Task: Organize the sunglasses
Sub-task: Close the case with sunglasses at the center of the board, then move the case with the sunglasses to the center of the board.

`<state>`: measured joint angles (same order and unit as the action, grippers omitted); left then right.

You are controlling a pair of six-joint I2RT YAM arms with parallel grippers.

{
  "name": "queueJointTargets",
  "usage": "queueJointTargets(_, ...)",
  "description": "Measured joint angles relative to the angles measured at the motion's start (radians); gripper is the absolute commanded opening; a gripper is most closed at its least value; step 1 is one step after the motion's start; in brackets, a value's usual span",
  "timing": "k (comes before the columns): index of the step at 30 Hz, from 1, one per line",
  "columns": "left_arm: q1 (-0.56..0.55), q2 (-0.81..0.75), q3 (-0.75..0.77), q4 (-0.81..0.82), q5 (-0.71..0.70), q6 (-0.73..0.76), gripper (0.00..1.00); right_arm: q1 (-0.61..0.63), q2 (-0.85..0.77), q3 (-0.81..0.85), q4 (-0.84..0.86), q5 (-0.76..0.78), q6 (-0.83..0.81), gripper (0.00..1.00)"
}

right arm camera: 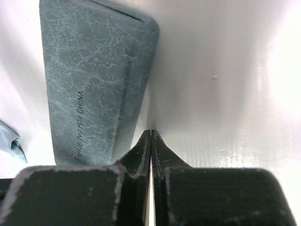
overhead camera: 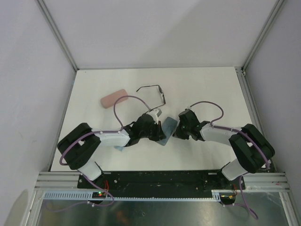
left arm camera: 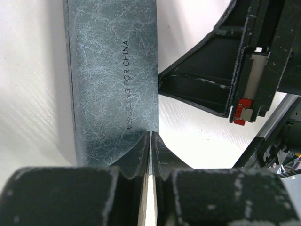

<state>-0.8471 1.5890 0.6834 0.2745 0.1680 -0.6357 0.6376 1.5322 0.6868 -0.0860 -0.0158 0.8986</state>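
Note:
The black wire-framed sunglasses (overhead camera: 151, 91) lie open on the white table, beyond both grippers and touched by neither. Between the grippers lies a blue-grey case (overhead camera: 168, 130). My left gripper (overhead camera: 159, 129) has its jaws together at the right edge of the blue-grey case (left arm camera: 113, 80), and I see nothing between its fingertips (left arm camera: 151, 134). My right gripper (overhead camera: 175, 130) is shut and empty. Its tips (right arm camera: 150, 132) rest low at the table, just right of the blue-grey case (right arm camera: 94, 80).
A pink case (overhead camera: 114, 98) lies at the back left, near the sunglasses. A light-blue cloth (overhead camera: 120, 148) peeks out under the left arm, and a fold of light-blue cloth (right arm camera: 11, 141) shows left of the case. The right gripper's body (left arm camera: 235, 61) is close to the left one.

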Motion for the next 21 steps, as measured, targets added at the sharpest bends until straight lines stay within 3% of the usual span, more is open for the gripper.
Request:
queueJointTargets(5, 0.004, -0.024, -0.001, -0.032, 0.0, 0.0, 0.12, 0.001, -0.061, -0.018, -0.036, 0.045, -0.002, 0.05)
queueJointTargets(10, 0.034, -0.167, -0.001, -0.122, -0.006, 0.015, 0.14, 0.028, -0.166, -0.019, -0.064, 0.088, -0.029, 0.09)
queueJointTargets(16, 0.163, -0.42, -0.037, -0.165, -0.001, 0.026, 0.18, 0.154, -0.227, -0.016, -0.026, 0.071, -0.113, 0.02)
queueJointTargets(21, 0.305, -0.67, -0.135, -0.23, -0.029, 0.025, 0.29, 0.327, -0.18, 0.045, 0.008, 0.026, -0.205, 0.0)
